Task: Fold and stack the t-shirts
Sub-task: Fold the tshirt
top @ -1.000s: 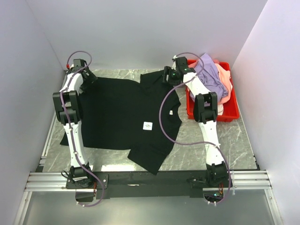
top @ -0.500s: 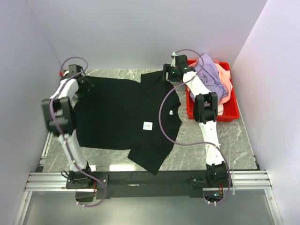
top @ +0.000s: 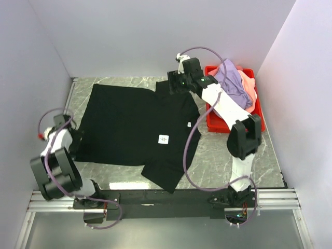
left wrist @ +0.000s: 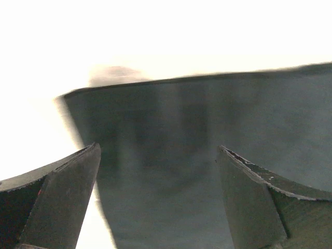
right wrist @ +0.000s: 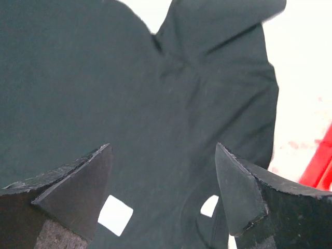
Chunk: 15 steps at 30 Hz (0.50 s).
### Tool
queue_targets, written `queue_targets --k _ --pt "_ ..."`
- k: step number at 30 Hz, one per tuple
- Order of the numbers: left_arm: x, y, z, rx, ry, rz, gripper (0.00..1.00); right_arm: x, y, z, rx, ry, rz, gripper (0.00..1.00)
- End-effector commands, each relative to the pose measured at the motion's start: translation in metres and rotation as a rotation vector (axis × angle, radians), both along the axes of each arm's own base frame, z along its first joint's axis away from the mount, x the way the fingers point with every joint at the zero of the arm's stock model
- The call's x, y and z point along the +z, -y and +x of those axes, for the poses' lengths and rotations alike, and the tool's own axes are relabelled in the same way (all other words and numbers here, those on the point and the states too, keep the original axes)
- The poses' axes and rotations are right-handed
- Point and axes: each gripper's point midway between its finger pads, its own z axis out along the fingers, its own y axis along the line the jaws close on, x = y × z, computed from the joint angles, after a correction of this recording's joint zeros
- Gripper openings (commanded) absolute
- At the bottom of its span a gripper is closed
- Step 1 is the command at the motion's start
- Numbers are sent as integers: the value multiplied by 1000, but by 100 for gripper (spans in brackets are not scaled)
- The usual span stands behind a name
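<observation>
A large black t-shirt (top: 135, 122) is spread flat on the marble worktop (top: 223, 153), with its small white label (top: 164, 139) turned up near the middle. The left hand (left wrist: 158, 150) is held low at the shirt's left edge. In the left wrist view its fingers (left wrist: 62, 181) are seen spread apart with nothing pinched between them. The blurred edge of the black cloth lies just beyond the tips, and whether the cloth is touched cannot be told through the blur.

The right hand (right wrist: 162, 148) is held above the far right part of the shirt, by the sleeve that lies nearest the red bin (top: 254, 124). Its fingers (right wrist: 78, 176) are likewise parted and nothing is gripped. In the right wrist view the black cloth fills the space below them, and the white label shows between the two fingers.

A lavender t-shirt (top: 233, 83) and a salmon-pink t-shirt (top: 252, 89) are heaped in the bin at the far right of the worktop, the lavender one draped over the bin's far rim. Both lie apart from the black shirt.
</observation>
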Motion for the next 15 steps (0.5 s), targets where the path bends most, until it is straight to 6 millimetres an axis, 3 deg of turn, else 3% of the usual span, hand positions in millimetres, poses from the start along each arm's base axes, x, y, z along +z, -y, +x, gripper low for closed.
queue_targets --k 1,6,9,10,15 --pt "25 -18 -7 119 163 35 97 -1 12 -22 -40 -11 -21 86" --pt "19 -30 -37 195 155 74 91 -16 2 -51 -35 -78 30 86" --pt "13 -31 -32 170 178 42 86 -25 -6 -67 0 -121 47 86" --pt "8 -32 -31 162 169 30 79 -26 -7 -69 4 -127 45 86" --pt "-5 -33 -32 155 121 5 67 -39 1 -81 -12 -167 0 86"
